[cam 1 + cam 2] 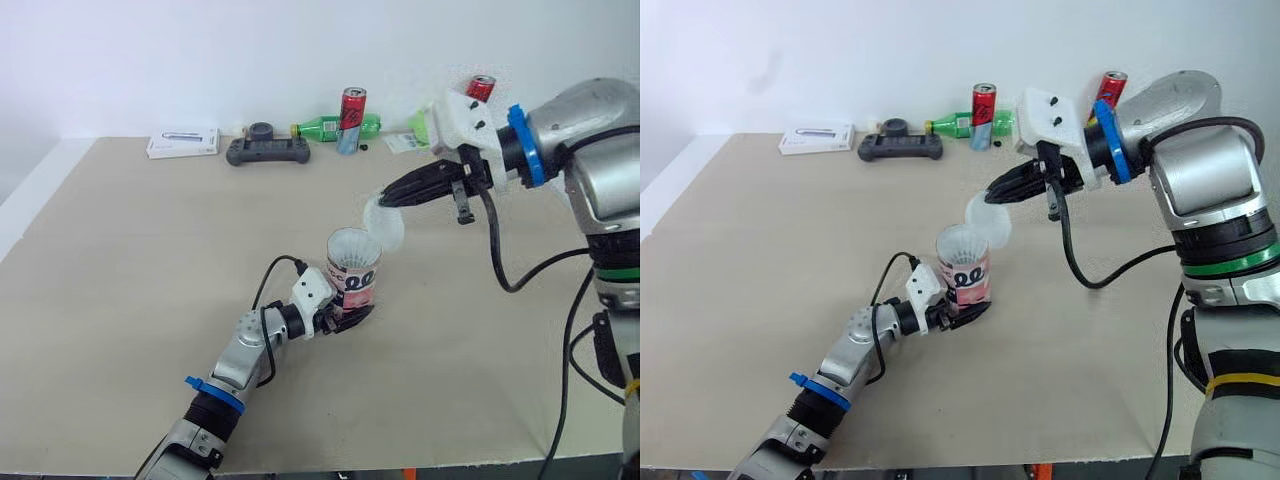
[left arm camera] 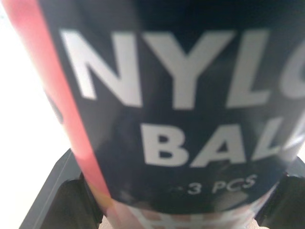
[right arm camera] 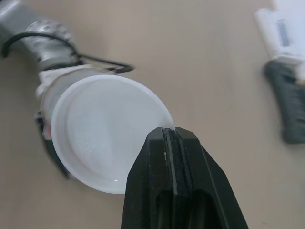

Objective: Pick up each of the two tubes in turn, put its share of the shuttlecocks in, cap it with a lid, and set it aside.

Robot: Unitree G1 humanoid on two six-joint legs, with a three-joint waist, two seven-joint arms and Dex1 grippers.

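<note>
A short tube (image 1: pixel 353 272) with a red, white and dark label stands upright near the table's middle, white shuttlecock feathers showing in its open top. My left gripper (image 1: pixel 345 318) is shut on its lower part; the left wrist view shows the tube's label (image 2: pixel 181 95) up close. My right gripper (image 1: pixel 388 197) is shut on the rim of a translucent white lid (image 1: pixel 385 222), holding it tilted just above and to the right of the tube's mouth. In the right wrist view the lid (image 3: pixel 107 131) hangs over the tube, with the fingers (image 3: pixel 176 157) pinched on its edge.
Along the table's far edge lie a white box (image 1: pixel 183 142), a dark game controller (image 1: pixel 266 148), a green bottle on its side (image 1: pixel 330 127), a red can (image 1: pixel 352 119) and another red can (image 1: pixel 481 88). The beige table (image 1: pixel 130 280) has free room on the left.
</note>
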